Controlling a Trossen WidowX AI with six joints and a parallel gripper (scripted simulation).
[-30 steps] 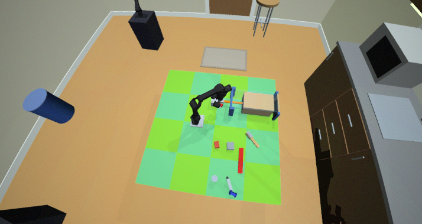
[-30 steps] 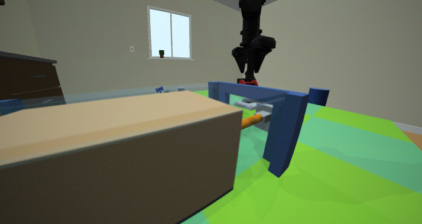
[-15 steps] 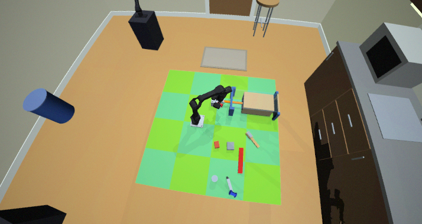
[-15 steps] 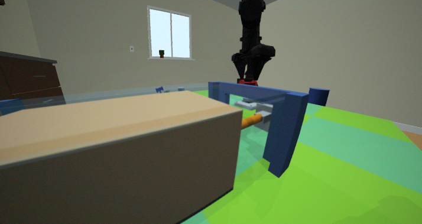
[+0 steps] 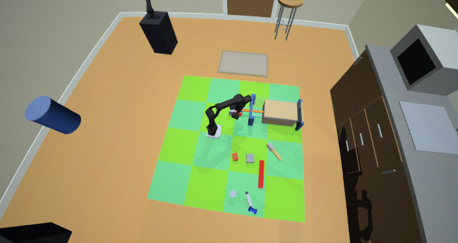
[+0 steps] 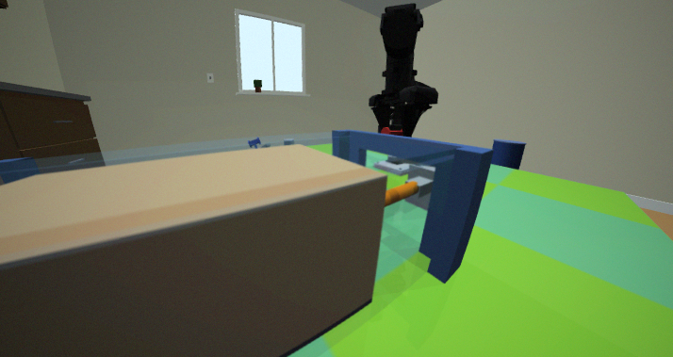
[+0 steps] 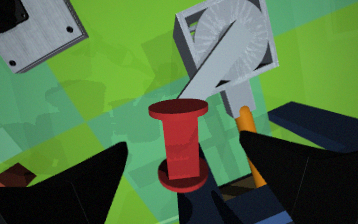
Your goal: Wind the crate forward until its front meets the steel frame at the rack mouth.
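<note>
The winch point(image 5: 231, 112) point(image 7: 230, 40) has a grey handle arm point(image 7: 212, 65) lying across its top, with an upright red knob point(image 7: 181, 145) point(image 6: 392, 131) at its outer end. My gripper point(image 7: 184, 141) is open, its fingers on either side of the knob and not visibly touching it. An orange strap point(image 5: 254, 111) point(image 6: 401, 193) point(image 7: 246, 120) runs from the winch through the blue front frame point(image 5: 251, 120) point(image 6: 454, 209) point(image 7: 320, 125) to the tan crate point(image 5: 279, 110) point(image 6: 212, 242). The crate sits flat, with a gap between its front and that frame. The handle's key is hidden.
A blue rear frame point(image 5: 299, 113) stands behind the crate. Towards the near side lie a wooden-handled tool point(image 5: 274, 152), a red bar point(image 5: 261, 174), a grey block point(image 5: 250, 158), a red block point(image 5: 235, 156), a pale cylinder point(image 5: 233, 193) and a blue-ended tool point(image 5: 252, 209).
</note>
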